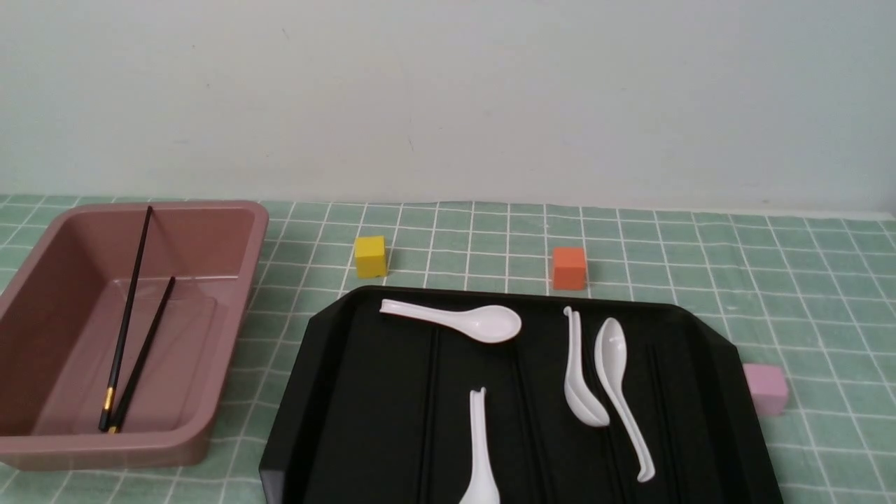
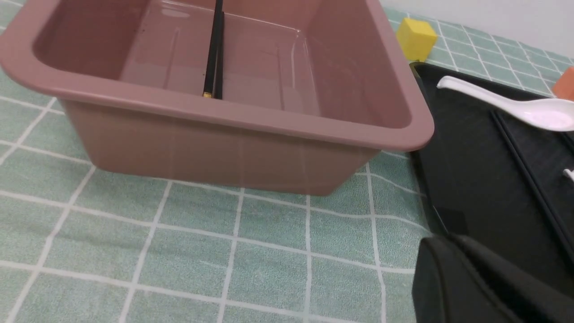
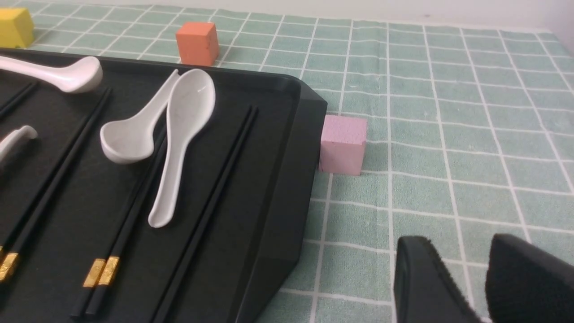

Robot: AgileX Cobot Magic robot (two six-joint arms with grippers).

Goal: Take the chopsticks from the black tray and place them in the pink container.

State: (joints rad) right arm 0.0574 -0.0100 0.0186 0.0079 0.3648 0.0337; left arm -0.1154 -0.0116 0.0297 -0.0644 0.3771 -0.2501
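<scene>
Two black chopsticks [image 1: 126,336] with gold bands lie close together inside the pink container [image 1: 231,210] at the left; the left wrist view shows the chopsticks [image 2: 214,49] leaning on its far wall. More gold-banded chopsticks [image 3: 130,224] lie lengthwise on the black tray [image 1: 336,392], partly under white spoons. My left gripper [image 2: 448,251] hovers over the cloth at the tray's near left corner; its dark fingers merge with the tray behind. My right gripper [image 3: 466,251] hangs over bare cloth right of the tray [image 3: 287,148], fingertips slightly apart and empty. Neither gripper shows in the front view.
Several white spoons [image 1: 483,323] lie scattered on the tray. A yellow cube [image 1: 369,256] and an orange cube [image 1: 568,268] stand behind it, and a pale-pink cube [image 3: 343,143] sits against its right edge. Green checked cloth covers the table up to the back wall.
</scene>
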